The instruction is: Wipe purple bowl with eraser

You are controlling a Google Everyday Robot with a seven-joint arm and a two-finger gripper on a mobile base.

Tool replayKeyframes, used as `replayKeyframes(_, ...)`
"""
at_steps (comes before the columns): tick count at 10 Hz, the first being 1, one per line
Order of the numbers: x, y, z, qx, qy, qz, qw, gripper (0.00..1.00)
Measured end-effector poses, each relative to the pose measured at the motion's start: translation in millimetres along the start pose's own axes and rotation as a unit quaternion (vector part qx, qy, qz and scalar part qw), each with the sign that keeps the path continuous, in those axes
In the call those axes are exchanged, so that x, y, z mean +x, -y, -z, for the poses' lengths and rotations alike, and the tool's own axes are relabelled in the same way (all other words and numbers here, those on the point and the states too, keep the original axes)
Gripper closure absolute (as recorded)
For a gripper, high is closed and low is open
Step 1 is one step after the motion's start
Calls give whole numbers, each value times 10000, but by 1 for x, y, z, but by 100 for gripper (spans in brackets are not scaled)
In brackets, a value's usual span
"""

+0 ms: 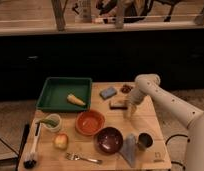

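Note:
The purple bowl (109,139) is a glossy dark maroon bowl near the front middle of the wooden table (145,120). The eraser (117,103), a small block with a dark top and tan base, lies in the back middle of the table. My gripper (128,108) hangs from the white arm (160,97) that reaches in from the right; it points down just right of the eraser, close to its end. The bowl sits well in front of the gripper.
An orange-brown bowl (89,122) sits left of the purple one. A green tray (57,92) holds a yellowish item (75,100). A blue-grey pad (108,92), a dark cup (144,141), a grey wedge (129,149), fork (82,158), apple (60,141), mug (52,122) and brush (33,147) also stand around.

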Motion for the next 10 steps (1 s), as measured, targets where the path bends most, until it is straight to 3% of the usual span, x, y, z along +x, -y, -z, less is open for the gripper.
replayKeyframes(10, -18, 4, 10, 146, -95, 217, 9996, 20)
